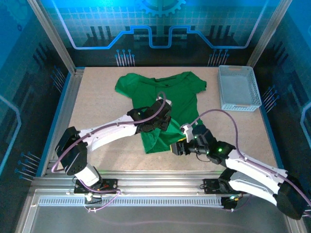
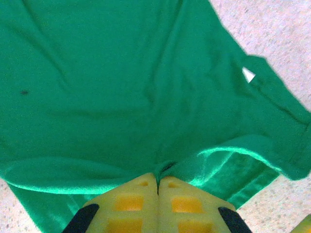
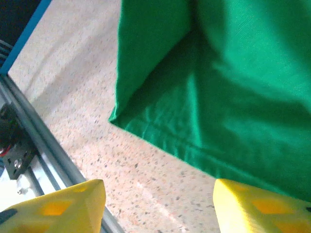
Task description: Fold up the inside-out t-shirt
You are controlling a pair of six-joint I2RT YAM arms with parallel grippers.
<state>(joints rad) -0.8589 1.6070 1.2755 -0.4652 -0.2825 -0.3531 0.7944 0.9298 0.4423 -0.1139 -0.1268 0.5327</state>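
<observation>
The inside-out t-shirt [image 1: 160, 90] is bright green and lies on the table with collar and sleeves at the far side and its lower part bunched up. My left gripper [image 1: 164, 125] moves above the shirt's middle. In the left wrist view that gripper [image 2: 158, 182] is shut on a pinched fold of the t-shirt [image 2: 121, 87], and a small pale tag [image 2: 249, 75] shows at the right. My right gripper [image 1: 176, 148] hovers at the shirt's near right edge. In the right wrist view it [image 3: 158, 188] stands open above bare table, just short of the t-shirt's [image 3: 233, 87] hem.
A white mesh basket [image 1: 238, 87] stands at the far right of the speckled table [image 1: 97, 107]. The metal rail of the near table edge [image 3: 29, 131] runs close behind the right gripper. Bare table lies left of the shirt.
</observation>
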